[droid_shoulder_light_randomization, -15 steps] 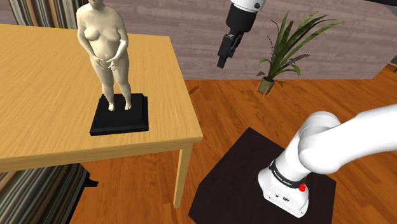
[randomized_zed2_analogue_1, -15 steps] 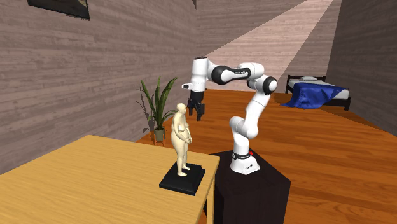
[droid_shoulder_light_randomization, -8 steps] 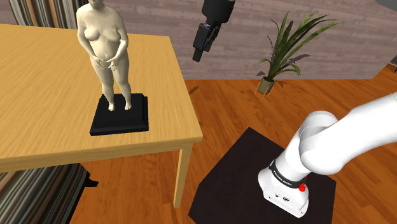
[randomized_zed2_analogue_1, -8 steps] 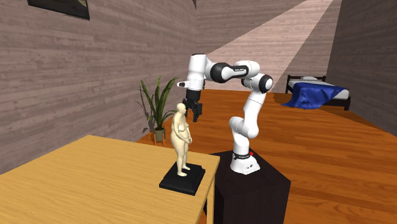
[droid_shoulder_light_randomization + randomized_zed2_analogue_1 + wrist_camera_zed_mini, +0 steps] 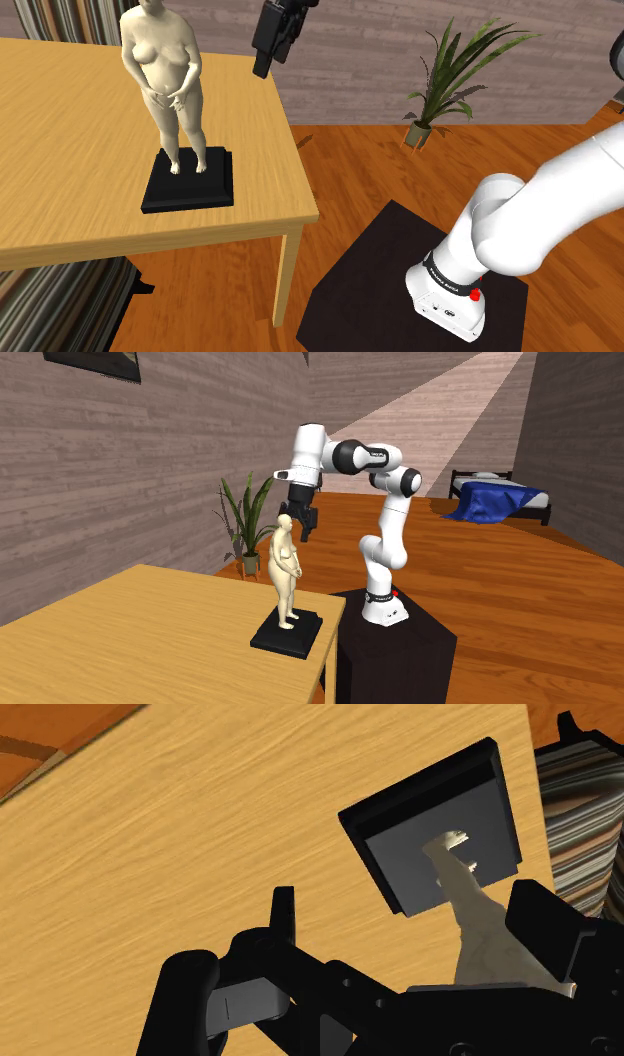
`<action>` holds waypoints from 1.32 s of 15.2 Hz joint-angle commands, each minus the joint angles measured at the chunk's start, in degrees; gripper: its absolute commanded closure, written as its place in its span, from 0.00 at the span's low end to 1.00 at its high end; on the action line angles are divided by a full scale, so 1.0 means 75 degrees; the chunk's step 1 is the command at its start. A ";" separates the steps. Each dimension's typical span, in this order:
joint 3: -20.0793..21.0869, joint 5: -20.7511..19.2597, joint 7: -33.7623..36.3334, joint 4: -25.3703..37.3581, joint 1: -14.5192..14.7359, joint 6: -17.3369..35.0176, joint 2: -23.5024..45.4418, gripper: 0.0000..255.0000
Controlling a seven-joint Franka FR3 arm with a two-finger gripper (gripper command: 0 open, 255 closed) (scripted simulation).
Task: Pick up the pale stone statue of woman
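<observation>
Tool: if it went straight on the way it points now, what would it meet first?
Likely the pale statue, seen in the open tool's gap, then its dark base; depth is unclear.

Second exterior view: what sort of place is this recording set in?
Probably a room in a house, maybe a bedroom: a bed at the back, a potted plant and a wooden table.

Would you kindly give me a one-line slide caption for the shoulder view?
Black gripper hangs right of the pale woman statue, upright on its black base on the wooden table.
</observation>
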 commanded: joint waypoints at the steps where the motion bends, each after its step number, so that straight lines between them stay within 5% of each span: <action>1: 0.0146 0.0052 0.0042 0.0407 0.0106 0.0073 0.0287 0.00; 9: 0.0742 -0.0032 0.0221 0.2460 0.0513 0.0130 0.1659 0.00; 19: 0.0719 0.0108 0.0077 0.1345 0.0524 0.0969 0.1362 0.00; 20: 0.0720 0.0106 0.0079 0.1345 0.0524 0.0972 0.1365 1.00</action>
